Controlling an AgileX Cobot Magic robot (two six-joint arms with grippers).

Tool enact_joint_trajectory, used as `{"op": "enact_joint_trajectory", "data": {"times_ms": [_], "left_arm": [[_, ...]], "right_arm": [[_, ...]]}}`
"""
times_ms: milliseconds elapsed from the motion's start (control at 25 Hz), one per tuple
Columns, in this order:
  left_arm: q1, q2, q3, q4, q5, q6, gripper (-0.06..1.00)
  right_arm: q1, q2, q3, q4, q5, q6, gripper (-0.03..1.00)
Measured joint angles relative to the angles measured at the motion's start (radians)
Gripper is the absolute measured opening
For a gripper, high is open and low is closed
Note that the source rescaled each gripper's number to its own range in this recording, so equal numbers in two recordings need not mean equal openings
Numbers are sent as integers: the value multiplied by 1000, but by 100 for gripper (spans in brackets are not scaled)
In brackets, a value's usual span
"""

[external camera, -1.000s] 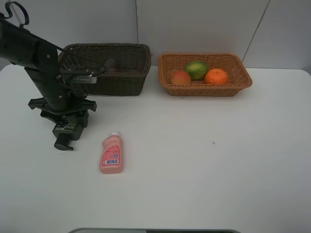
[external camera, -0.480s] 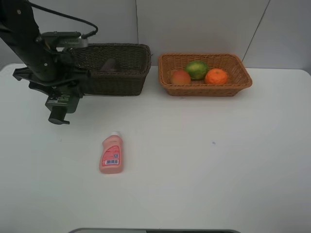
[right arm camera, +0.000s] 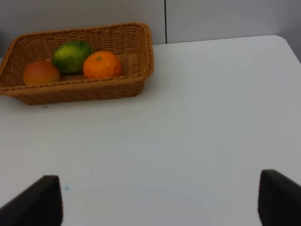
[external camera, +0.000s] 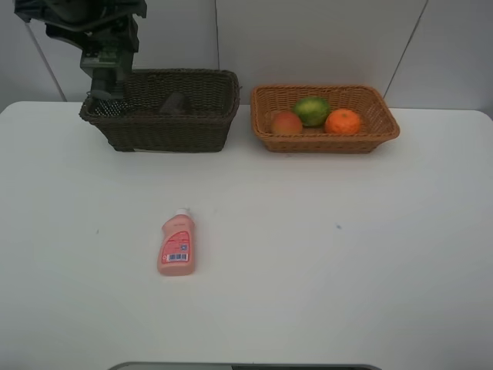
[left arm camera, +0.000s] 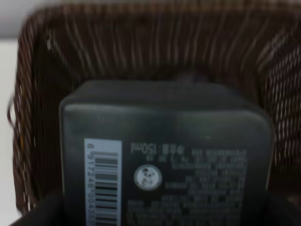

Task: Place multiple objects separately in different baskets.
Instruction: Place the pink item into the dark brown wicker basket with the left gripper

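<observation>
The dark green pump bottle (left arm camera: 164, 155) is held by the left gripper (external camera: 108, 77) above the left end of the dark brown woven wicker basket (external camera: 166, 127); in the left wrist view its labelled base fills the frame, with the basket's weave directly below and around it. The gripper's own fingers are hidden there, but the bottle hangs clear of the basket floor, so I judge the gripper partly closed and clamped on it.

As for progress, the light orange-tan woven wicker basket (external camera: 323, 140) already holds three fruits: the round orange (external camera: 343, 121), the green lime-like fruit (external camera: 311, 110) and the red-yellow peach-like fruit (external camera: 286, 122), the three sitting close together. Inside the dark basket a greyish shape (external camera: 176, 102) shows, possibly the translucent tumbler, though it is too dim to be sure. The small pink bottle with a white cap (external camera: 176, 245) lies flat on the white worktop (external camera: 347, 270), well apart from both baskets, and is not yet sorted.

So the fruit side looks finished; what remains appears to be lowering and releasing the pump bottle, then fetching the pink bottle.

The right gripper (right arm camera: 155, 200) hovers over bare worktop near the tan basket, its two fingers spread wide with nothing between them.
</observation>
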Motion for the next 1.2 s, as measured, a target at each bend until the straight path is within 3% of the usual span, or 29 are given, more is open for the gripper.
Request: {"op": "enact_joint_trajectory", "data": {"times_ms": [160, 400, 880, 1200], "left_arm": [[0, 79, -77, 52, -75, 0, 45], [0, 157, -85, 125, -225, 1, 45], [31, 274, -82, 133, -370, -5, 45], [49, 284, 59, 135, -552, -9, 45]], "right_arm": [[0, 0, 0, 0, 0, 0, 91], [0, 0, 0, 0, 0, 0, 91], [0, 0, 0, 0, 0, 0, 91], [0, 0, 0, 0, 0, 0, 91]]}}
